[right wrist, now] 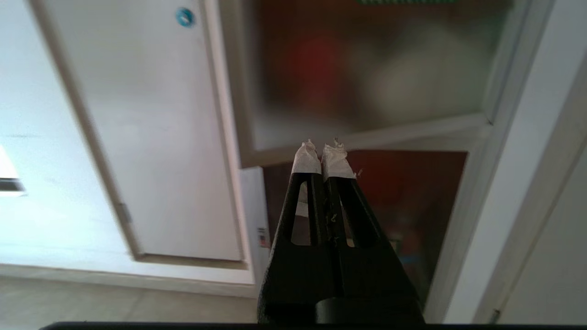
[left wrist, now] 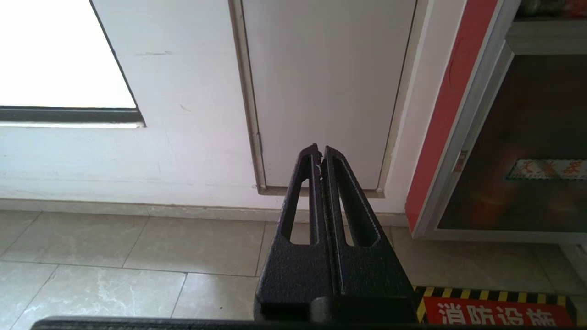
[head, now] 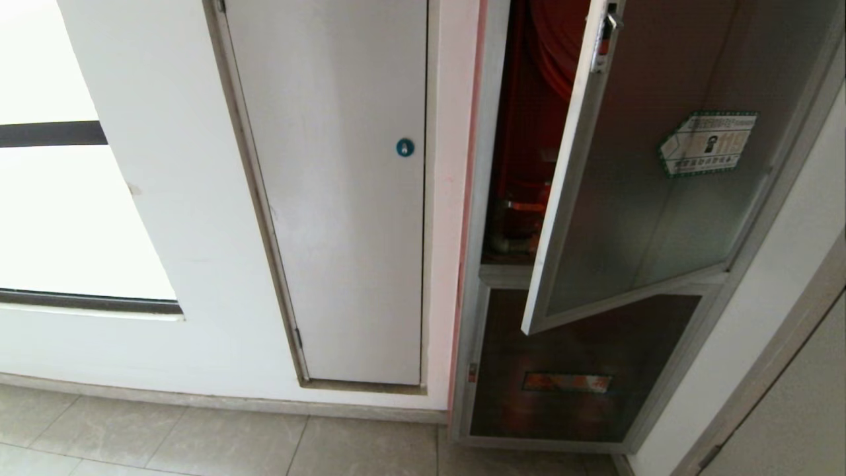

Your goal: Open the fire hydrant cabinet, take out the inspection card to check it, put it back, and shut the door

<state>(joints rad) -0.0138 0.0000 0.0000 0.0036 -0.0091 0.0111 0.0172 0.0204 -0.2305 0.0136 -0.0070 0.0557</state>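
Both closed end effectors (right wrist: 323,153) below ajar door (head: 634,218).

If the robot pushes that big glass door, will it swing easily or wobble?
The door stands partly open, hinged on its right edge, so a push probably swings it shut. Its silver frame looks stiff, so it likely won't flop. The large glass panel may be fragile, so push gently.

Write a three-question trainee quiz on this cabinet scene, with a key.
1. True or false: the door stands partly open.
2. Which hand has white tape on its fingertips? A) left hand B) right hand
3. Fill in: the hexagonal sticker on the door has a ____ edge.

Key: 1 true; 2 B; 3 green.
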